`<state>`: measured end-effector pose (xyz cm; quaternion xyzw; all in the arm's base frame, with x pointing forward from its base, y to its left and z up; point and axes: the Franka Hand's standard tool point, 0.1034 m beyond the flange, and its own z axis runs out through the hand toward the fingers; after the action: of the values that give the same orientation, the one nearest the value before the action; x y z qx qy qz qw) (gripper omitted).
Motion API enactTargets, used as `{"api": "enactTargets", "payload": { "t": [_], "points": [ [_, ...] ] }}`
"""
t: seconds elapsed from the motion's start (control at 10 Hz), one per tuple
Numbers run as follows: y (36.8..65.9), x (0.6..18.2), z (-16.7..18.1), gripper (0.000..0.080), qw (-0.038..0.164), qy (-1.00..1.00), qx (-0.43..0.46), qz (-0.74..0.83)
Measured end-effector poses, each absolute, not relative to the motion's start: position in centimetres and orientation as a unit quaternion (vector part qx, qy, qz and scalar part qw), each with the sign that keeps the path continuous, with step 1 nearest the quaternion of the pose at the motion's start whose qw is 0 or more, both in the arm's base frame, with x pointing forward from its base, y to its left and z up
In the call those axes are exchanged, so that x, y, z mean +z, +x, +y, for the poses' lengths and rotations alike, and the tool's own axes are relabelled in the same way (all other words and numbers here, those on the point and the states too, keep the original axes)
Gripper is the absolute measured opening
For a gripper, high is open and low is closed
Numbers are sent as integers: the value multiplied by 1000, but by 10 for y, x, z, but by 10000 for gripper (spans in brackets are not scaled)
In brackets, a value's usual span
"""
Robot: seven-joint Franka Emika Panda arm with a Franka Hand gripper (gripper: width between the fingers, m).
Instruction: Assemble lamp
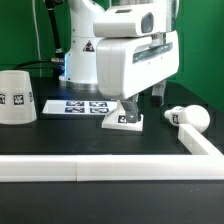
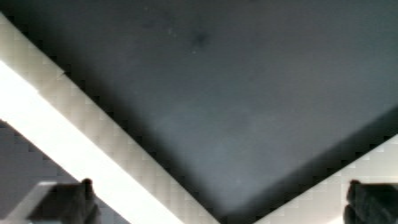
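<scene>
The flat square lamp base [image 1: 122, 121] lies on the black table near the middle, with a tag on top. The round bulb on its neck [image 1: 186, 117] lies on its side at the exterior view's right. The tapered shade [image 1: 18, 97] stands at the exterior view's left. My gripper [image 1: 128, 107] hangs in front of the base, mostly hidden by the arm's white body. In the wrist view the gripper [image 2: 217, 188] is open, with the dark fingertips [image 2: 64, 200] far apart at the frame's edges and nothing between them. No lamp part shows in the wrist view.
The marker board [image 1: 78, 106] lies between the shade and the base. A white rail [image 1: 90, 169] runs along the table's front and another [image 1: 206, 146] along the exterior view's right. In the wrist view, two white rails [image 2: 89, 130] meet in a V corner on the black table.
</scene>
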<state>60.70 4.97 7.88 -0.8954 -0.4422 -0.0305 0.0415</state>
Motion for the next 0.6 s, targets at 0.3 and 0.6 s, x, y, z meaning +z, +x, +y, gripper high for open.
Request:
{"api": "enactTargets", "payload": {
  "t": [0.3, 0.6],
  "points": [
    [607, 79, 50, 700, 41, -895, -30, -442],
    [606, 80, 48, 700, 40, -896, -31, -440]
  ]
}}
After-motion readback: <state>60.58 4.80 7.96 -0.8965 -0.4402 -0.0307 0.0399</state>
